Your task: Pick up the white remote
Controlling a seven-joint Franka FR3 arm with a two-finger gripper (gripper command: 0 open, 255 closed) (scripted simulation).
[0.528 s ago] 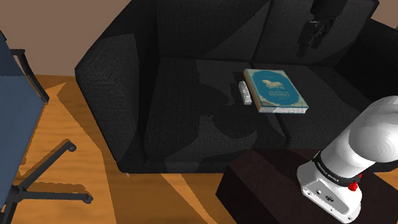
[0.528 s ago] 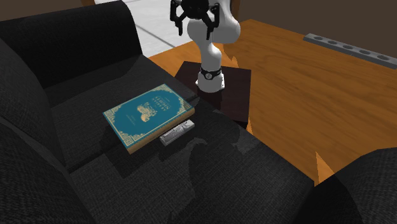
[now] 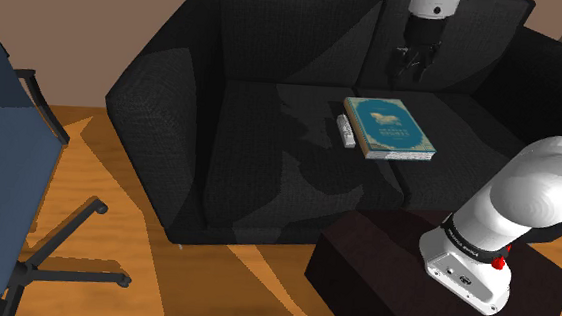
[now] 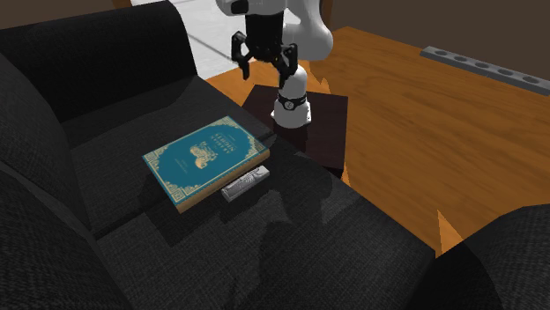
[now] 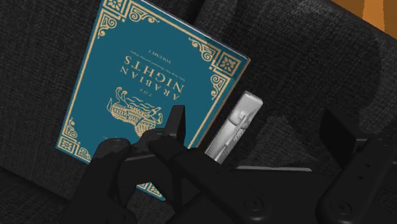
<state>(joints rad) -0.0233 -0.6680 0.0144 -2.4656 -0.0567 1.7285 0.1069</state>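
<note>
The remote (image 3: 347,132) lies flat on the sofa (image 3: 241,130) seat, right of centre in the shoulder view, its long side close against the blue book (image 3: 389,128). It looks like a light, stiff, smooth bar, probably slippery. A pinch across its narrow width near the middle seems best, though the book crowds one side. The claw (image 4: 264,60) hangs open and empty at the top of the second exterior view, well above.

Dim light; hard-edged shadows cross the black sofa (image 3: 230,139) and wooden floor (image 3: 162,275)
</note>
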